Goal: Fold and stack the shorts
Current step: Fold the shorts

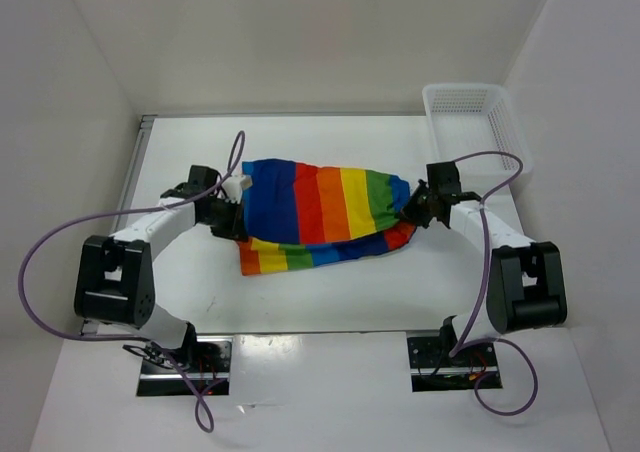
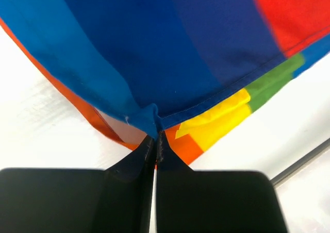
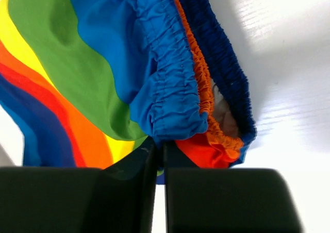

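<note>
The rainbow-striped shorts (image 1: 320,212) lie across the middle of the table, their upper layer raised between the two arms and a lower layer spread beneath at the front. My left gripper (image 1: 232,218) is shut on the blue hem at the left end of the shorts (image 2: 154,78); the cloth bunches into its fingertips (image 2: 155,138). At the right end my right gripper (image 1: 413,210) is shut on the gathered elastic waistband of the shorts (image 3: 170,104), pinched between its tips (image 3: 160,146). No drawstring shows.
A white mesh plastic basket (image 1: 470,117) stands at the back right corner of the table. White walls close in the table at the back and sides. Purple cables loop from both arms.
</note>
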`<state>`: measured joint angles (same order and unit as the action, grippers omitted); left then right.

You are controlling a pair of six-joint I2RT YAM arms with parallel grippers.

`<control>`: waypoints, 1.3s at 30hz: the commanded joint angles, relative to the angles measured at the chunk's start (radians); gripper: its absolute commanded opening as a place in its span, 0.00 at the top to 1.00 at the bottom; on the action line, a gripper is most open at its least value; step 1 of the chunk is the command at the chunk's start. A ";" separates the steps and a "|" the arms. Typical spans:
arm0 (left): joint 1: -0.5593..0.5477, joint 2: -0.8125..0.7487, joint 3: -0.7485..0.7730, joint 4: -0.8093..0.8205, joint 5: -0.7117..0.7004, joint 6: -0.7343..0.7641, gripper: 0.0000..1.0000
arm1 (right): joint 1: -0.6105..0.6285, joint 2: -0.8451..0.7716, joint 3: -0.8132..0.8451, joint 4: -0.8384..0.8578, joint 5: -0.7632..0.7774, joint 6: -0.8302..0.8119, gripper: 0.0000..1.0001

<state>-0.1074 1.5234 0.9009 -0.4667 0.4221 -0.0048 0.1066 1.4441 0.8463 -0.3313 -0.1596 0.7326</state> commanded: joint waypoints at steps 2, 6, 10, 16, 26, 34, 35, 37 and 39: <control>-0.002 -0.071 0.104 -0.073 0.062 0.005 1.00 | -0.007 -0.007 0.069 0.046 0.055 0.005 1.00; -0.002 -0.126 0.190 -0.168 0.095 0.005 1.00 | -0.007 -0.100 0.109 -0.009 0.074 -0.024 1.00; -0.002 -0.201 0.181 -0.214 0.168 0.005 1.00 | -0.016 -0.209 0.123 -0.100 0.097 -0.024 1.00; -0.031 -0.312 0.006 -0.227 0.259 0.005 1.00 | -0.016 -0.329 -0.005 -0.198 0.106 0.002 1.00; -0.089 -0.266 -0.146 -0.253 0.256 0.005 0.58 | -0.025 -0.379 -0.197 -0.232 0.074 0.257 0.39; -0.089 -0.238 0.067 -0.340 0.265 0.005 0.10 | -0.025 -0.392 -0.014 -0.206 0.143 0.176 0.48; -0.089 -0.238 0.084 -0.340 0.256 0.005 0.10 | -0.016 -0.377 0.011 -0.206 0.143 0.157 0.59; -0.089 -0.238 0.110 -0.308 0.242 0.005 0.17 | 0.016 -0.334 0.031 -0.183 0.143 0.146 0.86; -0.089 -0.229 0.119 -0.233 0.228 0.005 0.30 | 0.059 -0.297 0.031 -0.129 0.097 0.116 0.93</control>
<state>-0.1955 1.2762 0.9905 -0.7658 0.6510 -0.0055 0.1165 1.0988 0.8474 -0.5270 -0.0406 0.8951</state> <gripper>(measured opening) 0.728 0.096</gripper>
